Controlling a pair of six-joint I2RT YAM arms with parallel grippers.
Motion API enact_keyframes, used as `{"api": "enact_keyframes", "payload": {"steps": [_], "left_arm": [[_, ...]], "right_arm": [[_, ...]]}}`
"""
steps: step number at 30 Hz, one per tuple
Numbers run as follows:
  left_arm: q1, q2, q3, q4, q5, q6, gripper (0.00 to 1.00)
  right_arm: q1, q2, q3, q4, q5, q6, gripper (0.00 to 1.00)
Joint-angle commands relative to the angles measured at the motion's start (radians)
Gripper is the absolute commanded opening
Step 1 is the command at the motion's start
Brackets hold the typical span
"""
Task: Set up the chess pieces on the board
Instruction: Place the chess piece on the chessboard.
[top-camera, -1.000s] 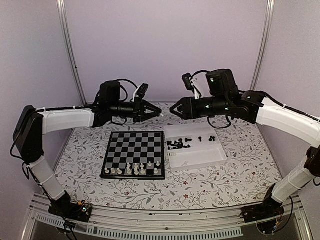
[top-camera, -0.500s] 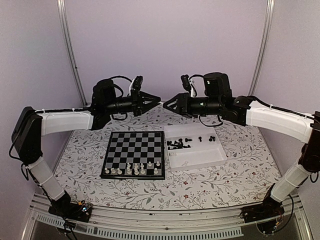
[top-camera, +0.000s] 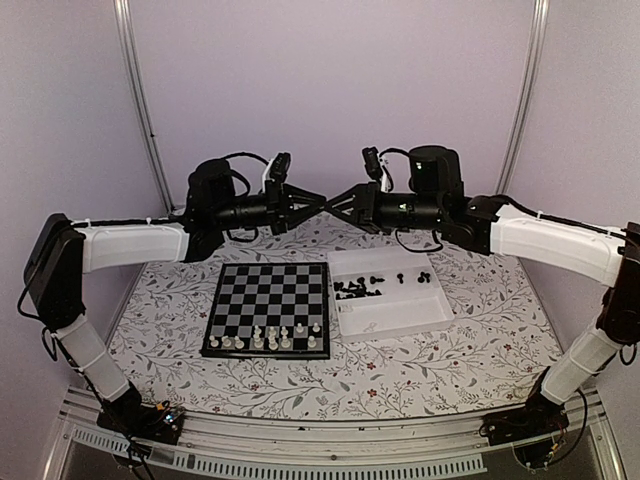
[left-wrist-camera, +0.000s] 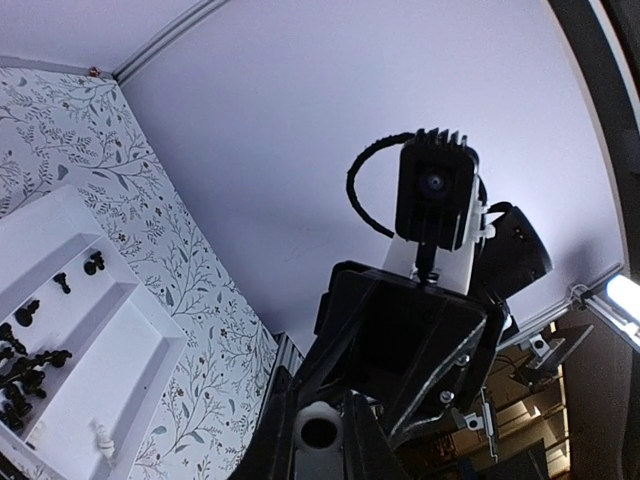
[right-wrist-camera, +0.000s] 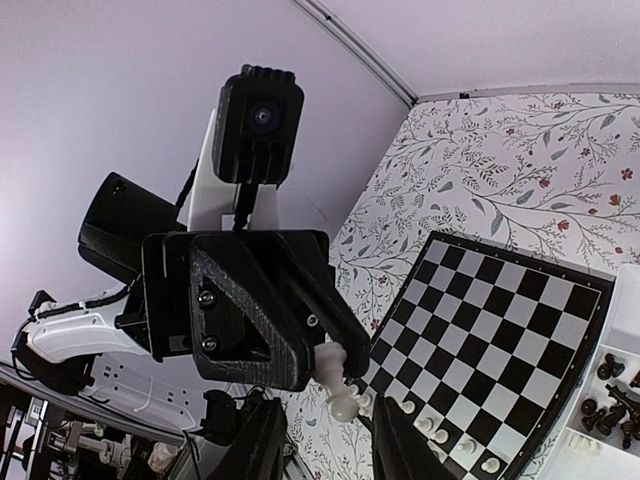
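High over the back of the table my two grippers meet tip to tip. My left gripper (top-camera: 318, 198) is shut on a white chess piece (right-wrist-camera: 338, 385), which sticks out of its tips head first (left-wrist-camera: 320, 432). My right gripper (right-wrist-camera: 330, 432) is open, its fingers on either side of the piece's head with a gap on each side. The board (top-camera: 268, 292) lies below on the table. White chess pieces (top-camera: 266, 340) stand along its near rows. Black chess pieces (top-camera: 360, 290) lie in the tray.
A white two-compartment tray (top-camera: 400, 318) sits to the right of the board, with one white piece (left-wrist-camera: 101, 434) in its near compartment. Flower-patterned cloth covers the table. Aluminium posts (top-camera: 140, 100) and pale walls close in the back and sides.
Both arms have risen and come together until the gripper tips meet. My right gripper's jaws have narrowed around the white piece that the left gripper holds out.
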Motion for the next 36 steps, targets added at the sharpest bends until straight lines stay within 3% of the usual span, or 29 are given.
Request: {"api": "enact_keyframes", "payload": {"steps": [1,16,32,36], "left_arm": [[-0.017,0.003,0.008,0.025,0.004,-0.005,0.09],[-0.027,0.017,0.015,0.024,0.02,-0.015,0.09],[-0.038,0.042,0.04,0.01,0.04,-0.015,0.09],[-0.036,0.037,0.048,-0.049,0.026,0.006,0.18]], "right_arm": [[0.003,0.017,-0.02,0.052,-0.015,0.022,0.3],[0.003,-0.001,-0.048,0.079,0.015,0.026,0.15],[0.003,0.011,-0.03,0.082,0.038,0.012,0.12],[0.003,0.005,-0.024,0.063,0.047,-0.012,0.06]]}}
